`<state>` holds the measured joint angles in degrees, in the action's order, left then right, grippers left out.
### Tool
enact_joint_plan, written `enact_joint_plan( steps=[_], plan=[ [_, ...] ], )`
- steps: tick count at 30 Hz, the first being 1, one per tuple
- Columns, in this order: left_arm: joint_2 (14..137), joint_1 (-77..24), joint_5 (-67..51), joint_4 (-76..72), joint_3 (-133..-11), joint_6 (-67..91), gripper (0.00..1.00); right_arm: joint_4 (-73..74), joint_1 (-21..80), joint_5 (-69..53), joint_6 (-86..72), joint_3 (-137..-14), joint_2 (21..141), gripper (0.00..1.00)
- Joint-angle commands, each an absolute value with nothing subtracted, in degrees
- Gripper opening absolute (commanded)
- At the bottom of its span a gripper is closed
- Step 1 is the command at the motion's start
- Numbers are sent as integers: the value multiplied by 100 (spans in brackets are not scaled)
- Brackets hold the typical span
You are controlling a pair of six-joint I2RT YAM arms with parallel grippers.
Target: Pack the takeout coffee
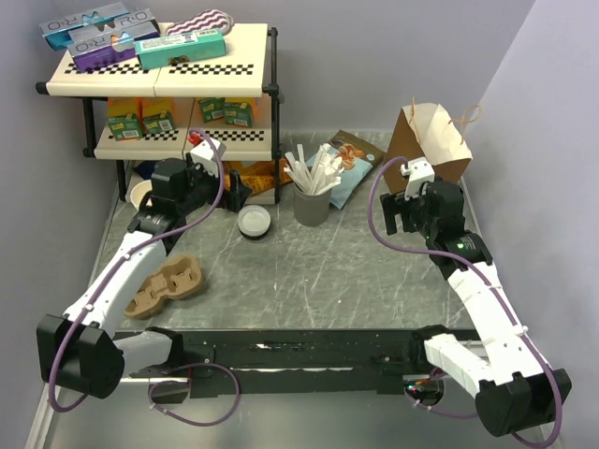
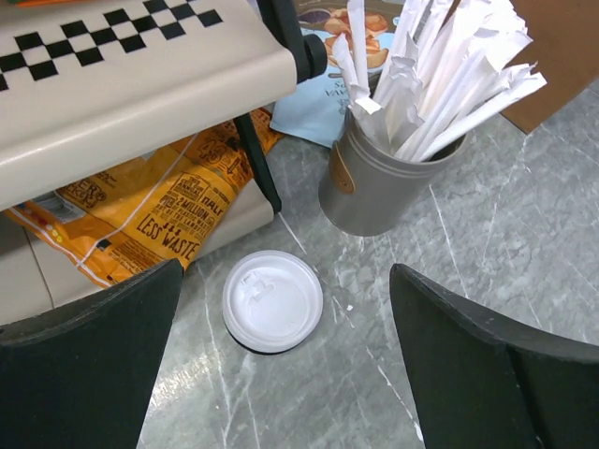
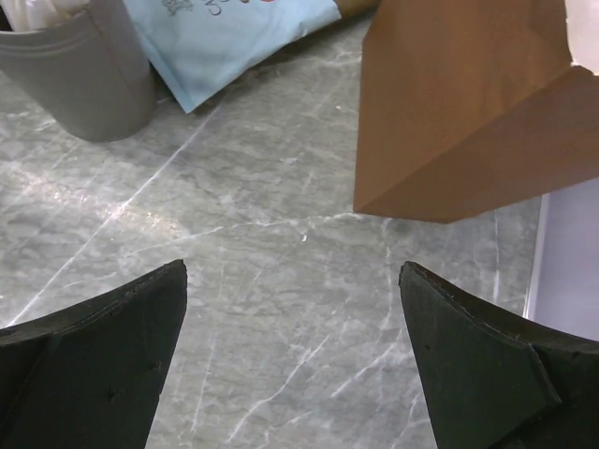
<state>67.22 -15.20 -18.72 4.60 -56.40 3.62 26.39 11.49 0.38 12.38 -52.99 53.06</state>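
A round white lid is lying flat on the grey table point(image 1: 328, 281). It is sitting just in front of the shelf point(image 1: 159, 70) and to the left of the grey straw holder point(image 1: 312, 201), near it but not touching it. The left gripper point(image 1: 236, 193) is hanging close to the lid, a little behind it on the shelf side. Its two black fingers point(image 2: 94, 355) are standing wide apart, and they are not holding anything. In the left wrist view the white lid is showing between them, lower down on the table. The right gripper point(image 1: 398, 213) is hovering over bare table beside the brown paper bag point(image 1: 426, 140). Its fingers point(image 3: 94, 365) are spread wide too and are gripping nothing. The bag is standing upright in the far right corner. A light blue snack pouch point(image 1: 346, 168) is lying between the bag and the straw holder. A brown cup carrier point(image 1: 168, 285) is lying near the left arm.
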Motion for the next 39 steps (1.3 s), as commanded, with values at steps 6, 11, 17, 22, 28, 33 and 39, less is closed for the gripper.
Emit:
enact_joint_plan(
  steps=[6, 11, 17, 22, 28, 33, 39],
  plan=[
    [6513, -1556, -2092, 1054, -6020, -165, 99, 2716, 1151, 36, 1519, -5590, 5194, 100],
    [6100, -1556, -1960, 1520, -6248, -772, 99, 2926, 1151, -570, 2179, -5704, 5194, 100],
    [6371, -1556, -2030, 3029, -7820, -1097, 98, 3321, 1151, -1386, 2136, -6274, 5449, 99],
    [6749, -1556, -1322, 5040, -8937, -1827, 92, 3507, 1169, -2012, 1925, -6530, 5756, 97],
    [7373, -1486, -72, 6388, -8818, -2040, 86, 3366, 1195, -2197, 1600, -6592, 5941, 97],
    [7716, -1029, 385, 6163, -8455, -1759, 76, 3322, 1248, -2469, 1433, -6443, 5977, 97],
    [8147, -678, 1028, 5783, -9175, -1626, 68, 3287, 1248, -2637, 1301, -6188, 5863, 97]
  ],
)
